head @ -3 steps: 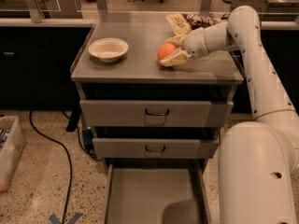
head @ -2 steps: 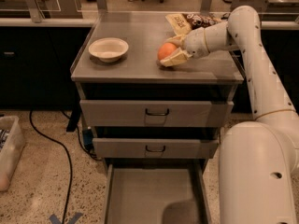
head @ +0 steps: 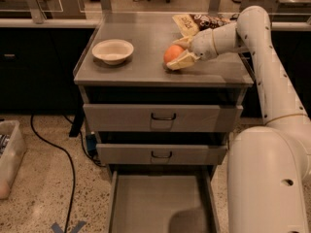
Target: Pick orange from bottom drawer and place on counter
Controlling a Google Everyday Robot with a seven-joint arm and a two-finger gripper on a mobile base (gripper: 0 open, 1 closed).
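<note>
The orange (head: 171,53) rests on the counter (head: 136,69), right of centre. My gripper (head: 174,56) reaches in from the right with its cream fingers (head: 181,62) on either side of the orange, opening, so it is no longer shut on the orange at counter level. The bottom drawer (head: 156,203) is pulled out below, and its flat grey floor is bare. The two upper drawers with black handles are closed.
A white bowl (head: 112,51) stands on the counter's left half. A snack bag (head: 193,22) lies at the back right, behind my gripper. My white arm and base (head: 267,169) fill the right side. A black cable (head: 68,164) and a plastic bin (head: 7,154) are on the floor at left.
</note>
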